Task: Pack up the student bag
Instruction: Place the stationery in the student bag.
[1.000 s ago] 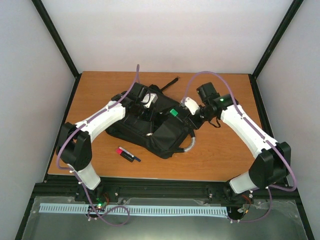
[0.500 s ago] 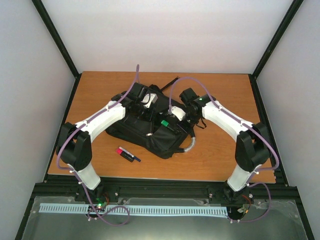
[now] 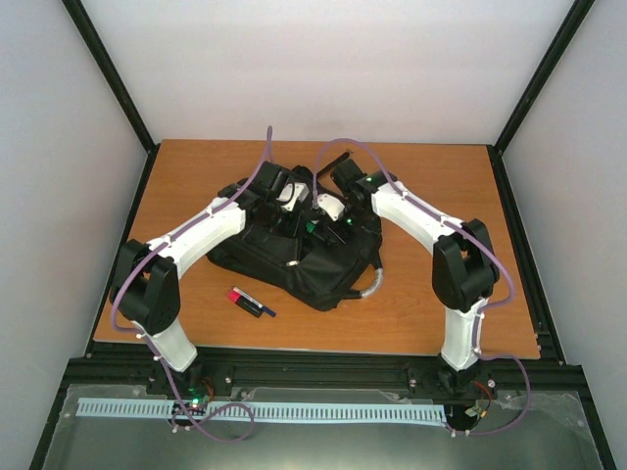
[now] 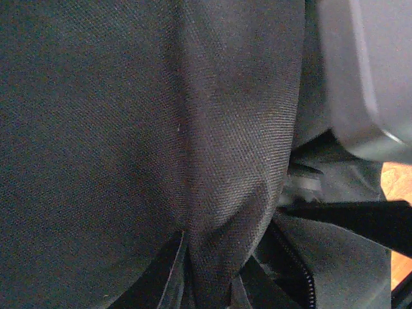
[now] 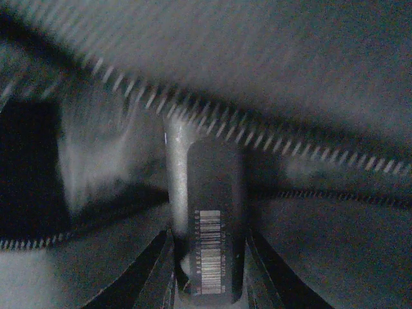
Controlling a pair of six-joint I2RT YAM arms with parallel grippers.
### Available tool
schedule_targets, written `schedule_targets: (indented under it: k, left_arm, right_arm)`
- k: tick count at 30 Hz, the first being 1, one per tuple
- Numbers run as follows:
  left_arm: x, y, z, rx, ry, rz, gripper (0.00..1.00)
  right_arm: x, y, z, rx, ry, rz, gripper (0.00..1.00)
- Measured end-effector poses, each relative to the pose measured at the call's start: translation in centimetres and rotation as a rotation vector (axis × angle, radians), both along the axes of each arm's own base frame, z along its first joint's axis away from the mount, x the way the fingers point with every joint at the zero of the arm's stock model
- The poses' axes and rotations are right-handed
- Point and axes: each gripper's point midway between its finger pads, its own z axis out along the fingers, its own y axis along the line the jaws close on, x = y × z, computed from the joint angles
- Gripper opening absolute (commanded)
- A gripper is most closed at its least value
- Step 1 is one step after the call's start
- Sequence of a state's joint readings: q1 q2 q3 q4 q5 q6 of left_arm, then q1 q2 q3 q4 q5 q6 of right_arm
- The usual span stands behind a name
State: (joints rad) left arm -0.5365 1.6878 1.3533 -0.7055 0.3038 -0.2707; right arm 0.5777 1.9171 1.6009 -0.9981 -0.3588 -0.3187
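Observation:
The black student bag (image 3: pixel 315 266) lies in the middle of the table. My left gripper (image 3: pixel 282 206) is at its upper left and is shut on a fold of the bag's black fabric (image 4: pixel 219 193), which is pinched between the jaws (image 4: pixel 212 273). My right gripper (image 3: pixel 321 221) is over the bag's top opening. It is shut on a dark oblong item with a barcode label (image 5: pixel 214 212); the item's green end (image 3: pixel 312 228) shows from above. In the right wrist view the item points into the bag between rows of zip teeth (image 5: pixel 193 111).
A red-and-black item and a dark pen (image 3: pixel 250 301) lie on the wooden table (image 3: pixel 196 176) in front of the bag's left side. The bag's grey loop handle (image 3: pixel 370 284) sticks out at the lower right, and a black strap (image 3: pixel 333 164) at the back.
My right arm has swung left from beside the bag to over its opening, carrying the green-ended item. My left gripper has kept its hold on the fabric.

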Motion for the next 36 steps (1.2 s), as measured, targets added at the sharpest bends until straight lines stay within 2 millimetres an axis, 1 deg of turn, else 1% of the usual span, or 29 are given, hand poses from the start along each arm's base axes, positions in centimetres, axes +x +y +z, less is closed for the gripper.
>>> schedule_targets:
  k: [2,4,7,9,10,12,14,17,19,20,22,24,25,26,30,33,36]
  left_arm:
    - [0.0,0.0,0.0,-0.001,0.000,0.000,0.12]
    - [0.0,0.0,0.0,-0.001,0.001,-0.001,0.12]
    - [0.0,0.0,0.0,0.000,0.000,0.000,0.12]
    - [0.0,0.0,0.1,0.000,-0.001,0.000,0.12]
    - [0.0,0.0,0.1,-0.001,-0.002,0.000,0.12]
    - [0.0,0.0,0.2,-0.002,-0.003,0.000,0.12]
    - [0.0,0.0,0.2,-0.001,-0.003,0.000,0.12]
    - [0.0,0.0,0.2,-0.002,-0.005,0.000,0.12]
    - [0.0,0.0,0.3,-0.003,-0.007,0.000,0.12]
    - [0.0,0.0,0.3,-0.003,-0.007,0.000,0.12]
    - [0.0,0.0,0.4,-0.004,-0.008,0.000,0.12]
    - [0.0,0.0,0.4,-0.004,-0.008,0.000,0.12]
    - [0.0,0.0,0.4,-0.004,-0.009,0.000,0.12]
    - [-0.1,0.0,0.5,-0.005,-0.010,0.000,0.12]
    - [-0.1,0.0,0.8,-0.009,-0.017,-0.001,0.12]
    - [-0.2,0.0,0.9,-0.009,-0.021,-0.004,0.12]
    - [-0.3,-0.1,1.0,-0.008,-0.021,-0.005,0.12]
  right_arm:
    - [0.6,0.4,-0.3,-0.006,0.003,-0.013,0.20]
    - [1.3,0.8,-0.5,-0.002,0.002,-0.028,0.24]
    - [1.8,1.2,-0.5,0.005,0.001,-0.042,0.32]
    - [1.9,1.2,-0.4,0.009,0.001,-0.044,0.40]
    - [1.9,1.3,-0.4,0.013,0.001,-0.046,0.43]
    - [1.9,1.4,-0.1,0.023,-0.009,-0.043,0.47]
    - [1.5,1.1,0.3,0.030,-0.022,-0.042,0.52]
    - [0.2,0.0,1.2,0.032,-0.040,-0.041,0.53]
    - [-0.7,-0.6,1.9,0.036,-0.054,-0.035,0.51]
    - [-1.2,-0.9,2.2,0.038,-0.062,-0.029,0.48]
    - [-2.0,-1.5,2.4,0.041,-0.075,-0.017,0.35]
    - [-2.7,-2.1,2.0,0.033,-0.082,-0.010,0.13]
    - [-3.0,-2.4,1.6,0.025,-0.087,0.000,0.07]
    - [-3.2,-2.6,1.1,0.019,-0.089,0.005,0.03]
    - [-3.2,-2.9,-0.6,0.008,-0.108,0.024,0.03]
    - [-2.6,-2.3,-0.8,0.037,-0.140,0.029,0.03]
    - [-2.0,-1.6,-0.7,0.071,-0.164,0.032,0.03]
